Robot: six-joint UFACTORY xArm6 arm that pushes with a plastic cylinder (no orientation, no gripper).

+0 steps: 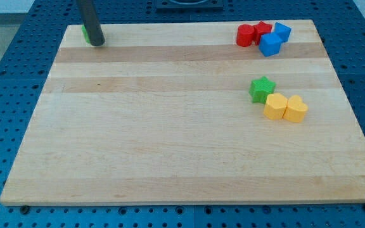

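My tip [97, 43] rests at the top left corner of the wooden board [170, 126], at the end of the dark rod. A green block [85, 33] sits right behind the rod on its left side, mostly hidden, touching or nearly touching it; its shape cannot be made out. All other blocks lie far off at the view's right.
At the top right, a red cylinder [244, 35], a red star [262, 29], a blue cube [270, 44] and another blue block [282, 31] cluster together. Below them sit a green star [262, 88], a yellow hexagon-like block [275, 106] and a yellow heart [295, 108].
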